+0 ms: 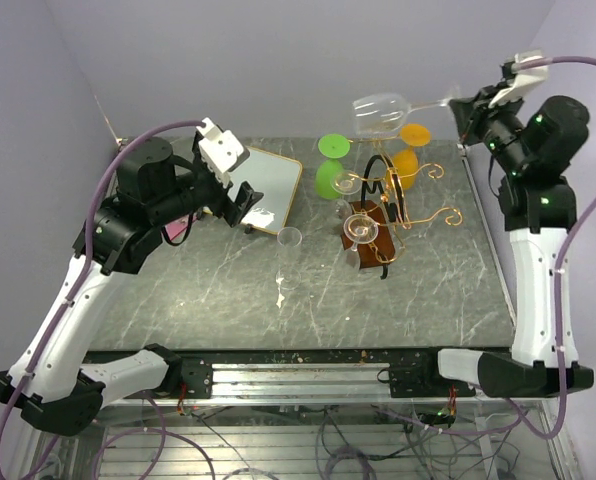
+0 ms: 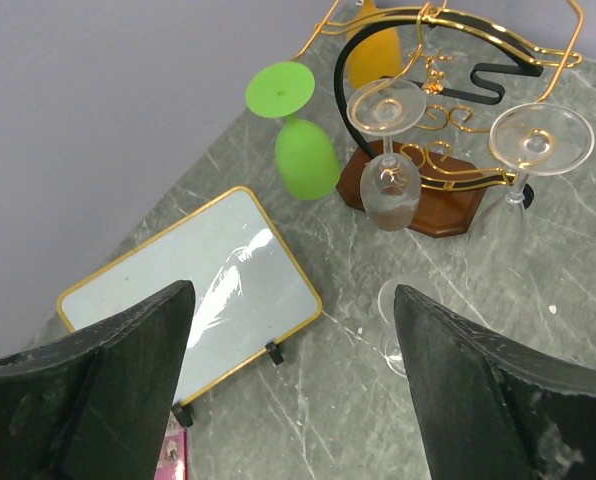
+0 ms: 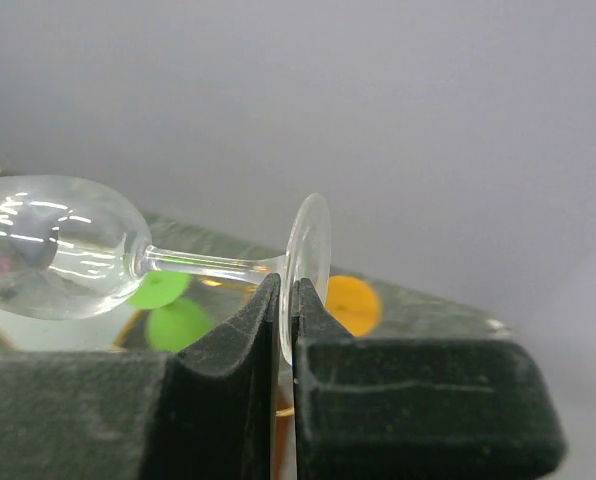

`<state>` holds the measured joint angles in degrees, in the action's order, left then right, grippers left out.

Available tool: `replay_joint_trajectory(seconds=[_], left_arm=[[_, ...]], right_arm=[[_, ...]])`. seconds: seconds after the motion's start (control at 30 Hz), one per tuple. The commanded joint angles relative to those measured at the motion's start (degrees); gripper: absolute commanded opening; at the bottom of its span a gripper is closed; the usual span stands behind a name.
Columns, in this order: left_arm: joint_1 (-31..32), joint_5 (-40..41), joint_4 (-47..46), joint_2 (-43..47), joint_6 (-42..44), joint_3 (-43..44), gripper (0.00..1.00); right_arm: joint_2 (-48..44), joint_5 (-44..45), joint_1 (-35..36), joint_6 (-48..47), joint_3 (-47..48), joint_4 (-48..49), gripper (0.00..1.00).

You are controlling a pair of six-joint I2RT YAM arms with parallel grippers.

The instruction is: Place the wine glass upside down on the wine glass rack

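The table [image 1: 408, 300] is a dark grey slab veined in white, flecked with a few pale specks; on it the wine glass rack [image 2: 428, 210] stands on its brown wooden base, right of centre toward the back; left of it lies a white board [image 1: 268, 185] with a gold rim (one edge propped up on small black feet); between board and rack, nearer the front, a clear glass [image 1: 290, 238] stands upright; a small pink object [image 1: 175, 231] lies beside the board's left corner.
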<state>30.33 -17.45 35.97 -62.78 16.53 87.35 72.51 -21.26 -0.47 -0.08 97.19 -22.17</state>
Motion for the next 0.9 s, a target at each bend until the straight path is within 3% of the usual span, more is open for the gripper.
replay_joint_trajectory(seconds=[0.0, 0.33, 0.5, 0.87], left_arm=[[0.22, 2.66, -0.19, 1.84, -0.18, -1.57, 0.93], [0.07, 2.84, -0.82, 3.55, 1.96, -3.86, 0.95], [0.08, 2.56, -0.89, 3.94, 2.55, -5.00, 0.95], [-0.09, 1.44, -0.41, 3.77, 4.26, -5.62, 0.94]], right_arm=[[-3.01, 16.16, -1.71, -9.21, 4.86, -3.49, 0.00], [-6.45, 38.51, -4.74, -24.89, 1.98, -2.13, 0.00], [-6.71, 45.63, -5.07, -35.50, -2.27, 0.17, 0.00], [-7.87, 43.51, -5.02, -56.48, -16.34, 1.88, 0.00]])
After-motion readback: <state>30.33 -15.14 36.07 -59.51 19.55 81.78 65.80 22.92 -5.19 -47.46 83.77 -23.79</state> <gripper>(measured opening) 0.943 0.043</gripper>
